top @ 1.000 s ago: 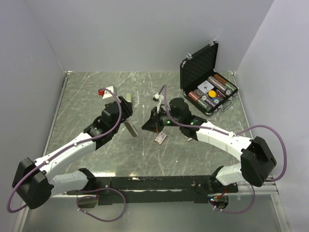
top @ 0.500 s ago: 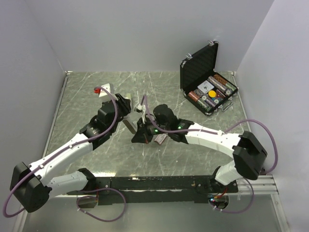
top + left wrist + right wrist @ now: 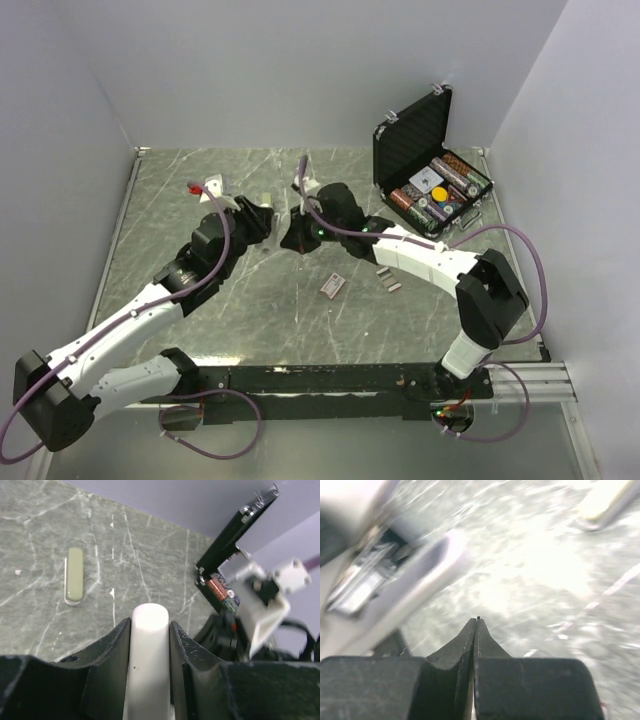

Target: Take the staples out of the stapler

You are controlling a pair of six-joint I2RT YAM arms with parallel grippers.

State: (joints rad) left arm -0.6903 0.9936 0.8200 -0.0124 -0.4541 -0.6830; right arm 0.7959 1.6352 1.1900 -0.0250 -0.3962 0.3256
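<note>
My left gripper (image 3: 257,230) is shut on the white stapler (image 3: 149,650), whose rounded end sticks out past the black fingers (image 3: 116,645). In the right wrist view the stapler (image 3: 405,575) lies open at the upper left, blurred, with its metal channel (image 3: 355,587) exposed. My right gripper (image 3: 477,621) is shut, with its tips just below and right of that channel. A tiny dark speck sits at the tips; I cannot tell what it is. From above, the right gripper (image 3: 294,242) is right beside the left one. Two short grey staples strips (image 3: 382,270) (image 3: 394,287) lie on the table.
A small pink-and-white box (image 3: 333,285) lies near the strips. An open black case (image 3: 412,140) filled with small items stands at the back right. An olive oblong piece (image 3: 74,575) lies on the marbled table (image 3: 180,190) behind the grippers. White walls close in on three sides.
The right gripper has moved toward the back of the table. The right gripper swung left and away from the pink box, uncovering the two grey strips. The stapler rose with the left gripper.
</note>
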